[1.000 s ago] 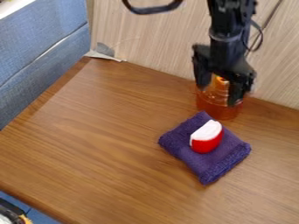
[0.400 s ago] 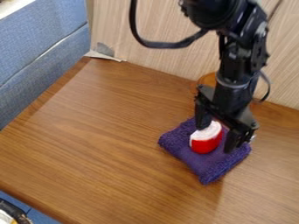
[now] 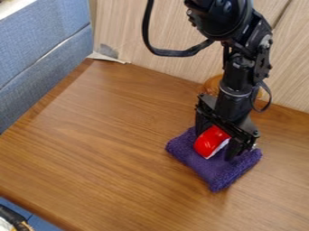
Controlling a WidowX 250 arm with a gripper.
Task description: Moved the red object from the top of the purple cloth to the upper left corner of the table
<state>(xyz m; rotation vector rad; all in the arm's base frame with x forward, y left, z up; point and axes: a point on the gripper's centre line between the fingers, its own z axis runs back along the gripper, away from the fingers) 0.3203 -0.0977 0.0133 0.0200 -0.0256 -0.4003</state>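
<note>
The glossy red-and-white rounded object [image 3: 208,140] sits tilted at the purple cloth [image 3: 209,170], red side up, white edge facing lower right. The fuzzy cloth lies askew, right of the frame's centre.

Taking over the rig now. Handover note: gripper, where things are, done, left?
Gripper: low over the purple cloth, right at the red object; can't confirm a grip.
Red object: tilted, over the cloth, white face toward lower right.
Orange container: behind the arm.
Done: gripper positioned at the object.
Left: confirm grip, lift, carry to the table's upper left corner, release.
</note>
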